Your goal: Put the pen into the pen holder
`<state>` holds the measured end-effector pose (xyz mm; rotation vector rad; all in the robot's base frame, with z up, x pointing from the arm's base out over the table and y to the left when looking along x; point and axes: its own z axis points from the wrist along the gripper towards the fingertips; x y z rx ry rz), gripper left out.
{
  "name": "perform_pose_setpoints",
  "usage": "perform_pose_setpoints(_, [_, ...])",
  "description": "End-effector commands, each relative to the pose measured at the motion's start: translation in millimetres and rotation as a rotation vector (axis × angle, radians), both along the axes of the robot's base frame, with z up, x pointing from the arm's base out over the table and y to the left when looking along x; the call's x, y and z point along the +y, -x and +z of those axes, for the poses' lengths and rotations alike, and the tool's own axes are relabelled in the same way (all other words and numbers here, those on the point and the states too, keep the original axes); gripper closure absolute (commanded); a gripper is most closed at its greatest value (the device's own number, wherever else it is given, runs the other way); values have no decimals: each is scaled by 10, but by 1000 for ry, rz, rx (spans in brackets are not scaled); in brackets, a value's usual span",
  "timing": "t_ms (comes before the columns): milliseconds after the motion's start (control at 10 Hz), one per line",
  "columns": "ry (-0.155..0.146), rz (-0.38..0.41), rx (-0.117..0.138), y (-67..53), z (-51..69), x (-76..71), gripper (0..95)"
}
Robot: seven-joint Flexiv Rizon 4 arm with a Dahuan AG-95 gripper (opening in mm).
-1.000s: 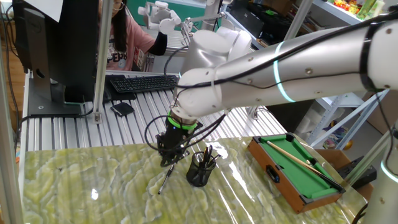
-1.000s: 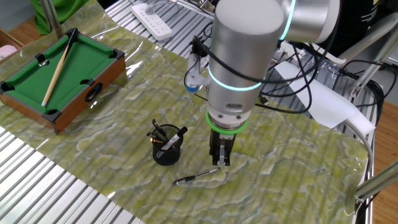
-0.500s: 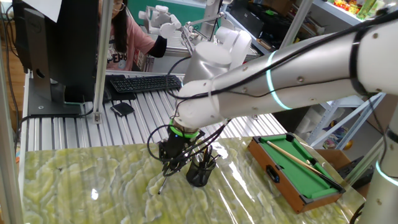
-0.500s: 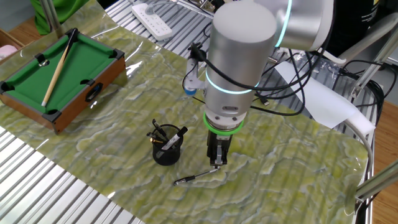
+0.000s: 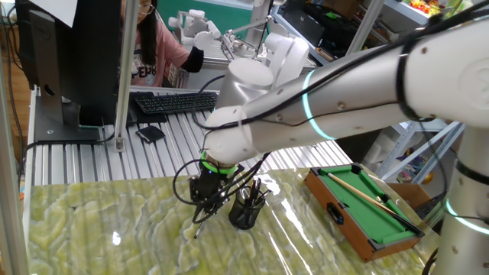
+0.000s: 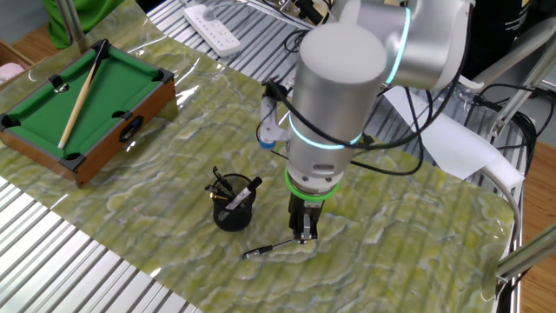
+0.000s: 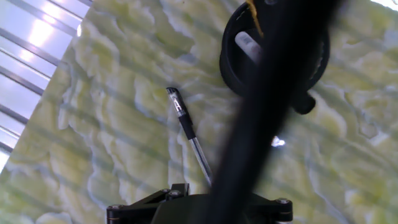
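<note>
The green marbled table cover (image 6: 174, 165) carries everything. The biggest thing on it is the toy pool table (image 6: 82, 109) with a wooden cue (image 6: 80, 96) lying on its felt, well apart from the work. Next in size is the pen holder (image 6: 233, 209), a black mesh cup standing upright with several dark pens leaning out of it. The smallest piece is the pen (image 6: 274, 248), lying flat on the cover just beside the holder; in the hand view the pen (image 7: 189, 134) runs from near the holder (image 7: 273, 56) down towards the gripper body.

The gripper (image 6: 303, 231) points straight down over one end of the pen, its tips close to the cover. The jaws stand slightly apart, though a blurred cable partly hides them in the hand view and they are small elsewhere.

A grip taken so near the pen's end could let it swing or slip out. Jaws set askew might push it along the cover instead, and the loose cables (image 5: 229, 183) hanging by the holder could snag its pens.
</note>
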<state>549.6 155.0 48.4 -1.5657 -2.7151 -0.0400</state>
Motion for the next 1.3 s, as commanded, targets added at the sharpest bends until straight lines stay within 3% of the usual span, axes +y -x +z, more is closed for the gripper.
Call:
perform_pose_setpoints(100, [-8, 20, 5, 1, -20, 3, 760])
perform_pose_setpoints(600, [-9, 59, 3, 162, -207, -87, 760])
perform_pose_setpoints(1300, [-20, 66, 3, 140, -319, -64, 760])
